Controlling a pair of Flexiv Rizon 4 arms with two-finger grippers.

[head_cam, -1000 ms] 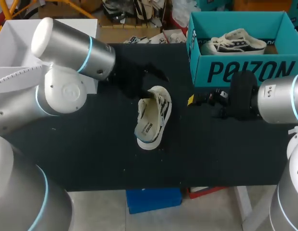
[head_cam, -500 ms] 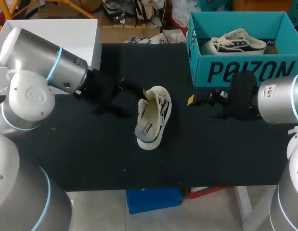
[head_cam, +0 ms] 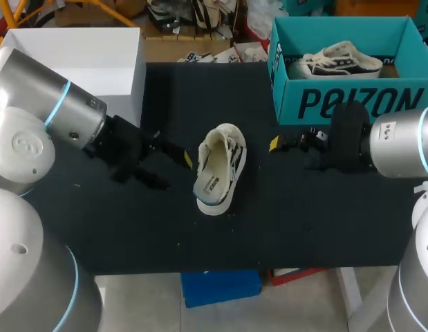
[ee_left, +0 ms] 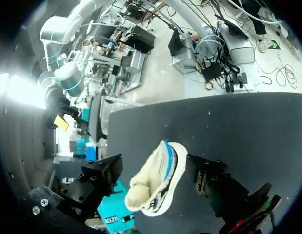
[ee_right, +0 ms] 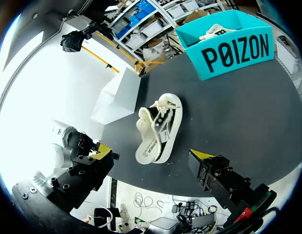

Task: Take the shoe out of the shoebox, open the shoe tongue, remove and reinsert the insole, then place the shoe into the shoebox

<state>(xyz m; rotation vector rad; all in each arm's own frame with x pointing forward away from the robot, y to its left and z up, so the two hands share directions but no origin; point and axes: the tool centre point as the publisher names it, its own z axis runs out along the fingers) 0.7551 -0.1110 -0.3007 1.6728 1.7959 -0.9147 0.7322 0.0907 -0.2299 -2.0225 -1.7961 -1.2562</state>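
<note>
A cream sneaker (head_cam: 219, 168) with black markings lies in the middle of the black table (head_cam: 303, 221), its opening facing up and the insole showing. My left gripper (head_cam: 180, 156) stands open just left of the shoe and apart from it. In the left wrist view the shoe (ee_left: 158, 183) lies ahead of that gripper (ee_left: 151, 165), in line with the gap between its fingers. My right gripper (head_cam: 277, 144) hangs open to the shoe's right, empty, in front of the teal shoebox (head_cam: 345, 104). From the right wrist the shoe (ee_right: 158, 129) lies ahead of the gripper (ee_right: 151, 157).
A second sneaker (head_cam: 338, 61) sits inside the teal shoebox at the back right. A white box (head_cam: 82, 59) stands at the back left, seen also from the right wrist (ee_right: 116, 97). Black table surface lies open in front of the shoe.
My left arm has drawn back to the left and toward the table's front, its gripper leaving the shoe's far end. Shoe and right arm have stayed put.
</note>
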